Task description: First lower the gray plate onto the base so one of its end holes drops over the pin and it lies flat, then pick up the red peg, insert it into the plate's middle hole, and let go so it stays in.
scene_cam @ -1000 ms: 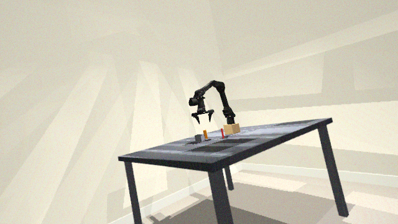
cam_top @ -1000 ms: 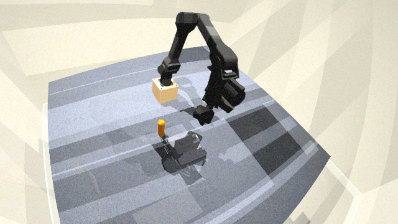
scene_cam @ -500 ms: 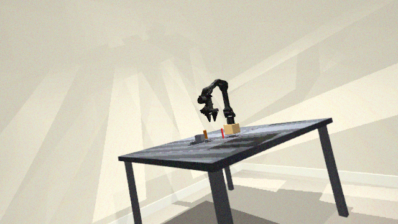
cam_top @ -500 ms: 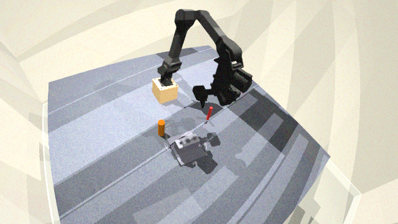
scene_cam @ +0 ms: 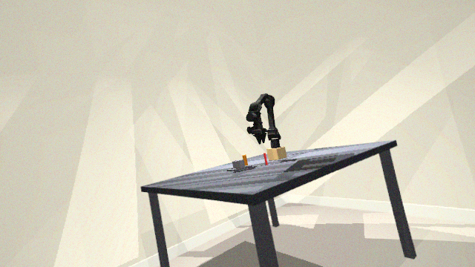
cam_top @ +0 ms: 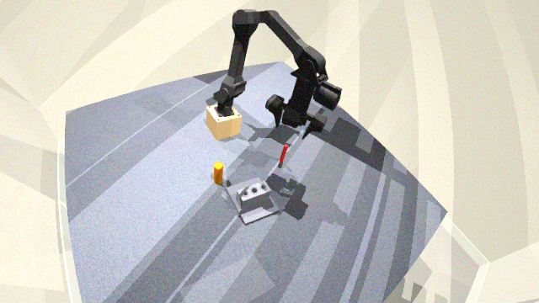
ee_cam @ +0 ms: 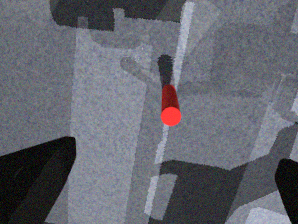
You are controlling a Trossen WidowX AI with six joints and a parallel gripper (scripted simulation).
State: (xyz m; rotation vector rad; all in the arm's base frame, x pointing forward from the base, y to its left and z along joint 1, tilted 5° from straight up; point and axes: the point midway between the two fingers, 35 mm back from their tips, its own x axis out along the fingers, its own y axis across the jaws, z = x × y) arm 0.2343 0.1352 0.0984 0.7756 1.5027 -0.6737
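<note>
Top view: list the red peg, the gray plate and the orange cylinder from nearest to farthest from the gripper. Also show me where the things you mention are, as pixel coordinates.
Gripper (cam_top: 291, 131) (scene_cam: 262, 142), nearest first:
1. Red peg (cam_top: 284, 155) (scene_cam: 266, 159) (ee_cam: 170, 116): just below it.
2. Too close to call: gray plate (cam_top: 258, 203) (scene_cam: 238, 165), lower left; orange cylinder (cam_top: 218, 173) (scene_cam: 245, 160), farther left.

High overhead, one camera looks steeply down on most of the worktop (cam_top: 160, 236) (scene_cam: 208, 182) (ee_cam: 110, 110); another, farther off, faces a near corner from just above tabletop height; the closest peers down at the red peg (cam_top: 284, 155) (scene_cam: 266, 159) (ee_cam: 170, 116), common to all three
</note>
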